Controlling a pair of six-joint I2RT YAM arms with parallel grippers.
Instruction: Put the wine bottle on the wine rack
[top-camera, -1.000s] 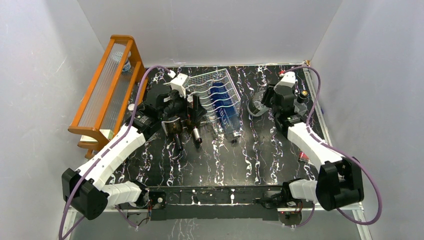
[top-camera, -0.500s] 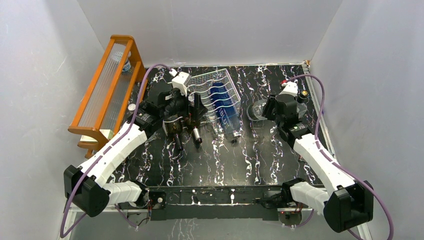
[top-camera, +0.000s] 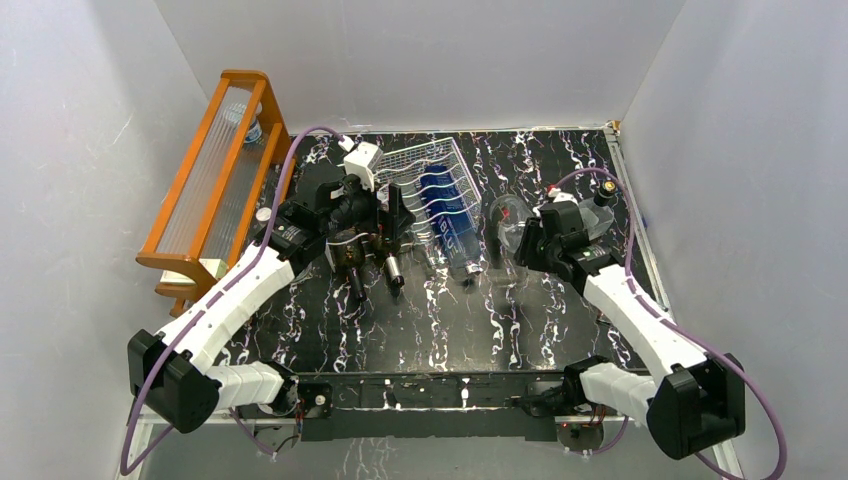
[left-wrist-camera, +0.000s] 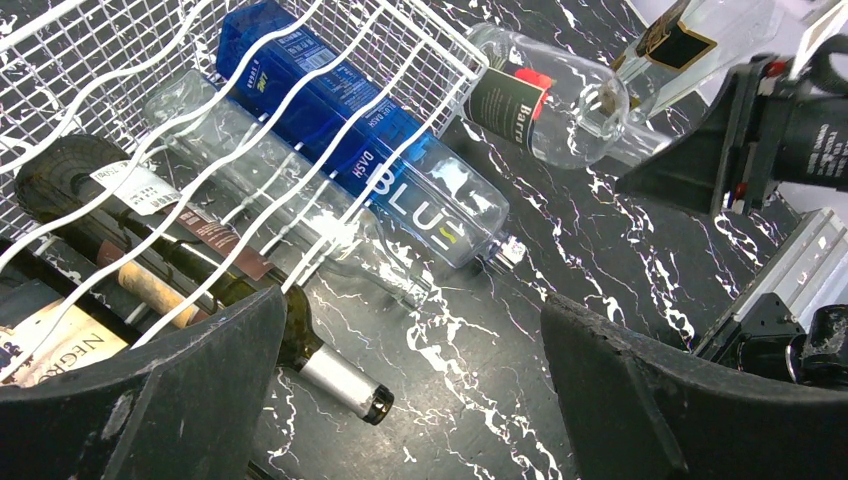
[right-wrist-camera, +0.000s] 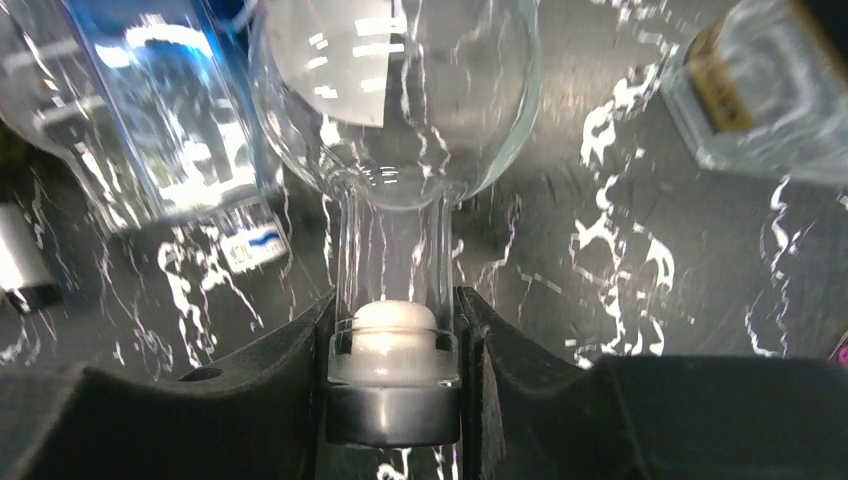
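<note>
The black, white-veined desk (top-camera: 440, 320) fills the middle of the top view. A tall orange wooden shelf (top-camera: 210, 180) with ribbed clear panels stands along its left edge.

The two white-and-black arms reach up from the bottom of that view, the left one (top-camera: 225, 305) slanting toward the centre and the right one (top-camera: 630, 305) bending in from the right.

The wine rack (top-camera: 410, 160), a flat white wire frame, lies above centre. It already carries a blue-labelled clear bottle (left-wrist-camera: 400, 170), a slim clear bottle (left-wrist-camera: 300, 215) and a dark green bottle (left-wrist-camera: 250, 290), all lying side by side with their necks sticking out past its lower edge.

The wine bottle (top-camera: 505, 235), clear glass with a round body and a dark label with red trim, sits just right of the rack's right edge and not on it. Whether it touches the desk cannot be told.

Another clear bottle (top-camera: 600, 205) with a black and gold label stands near the desk's right edge, just beyond the right hand.

The right hand (right-wrist-camera: 393, 360) is closed on the wine bottle's neck, a finger pressed on each side just above its white stopper, the body pointing away from the wrist.

The left hand (left-wrist-camera: 410, 310) is spread wide with nothing in it, over the rack's lower left end above the dark bottle.
</note>
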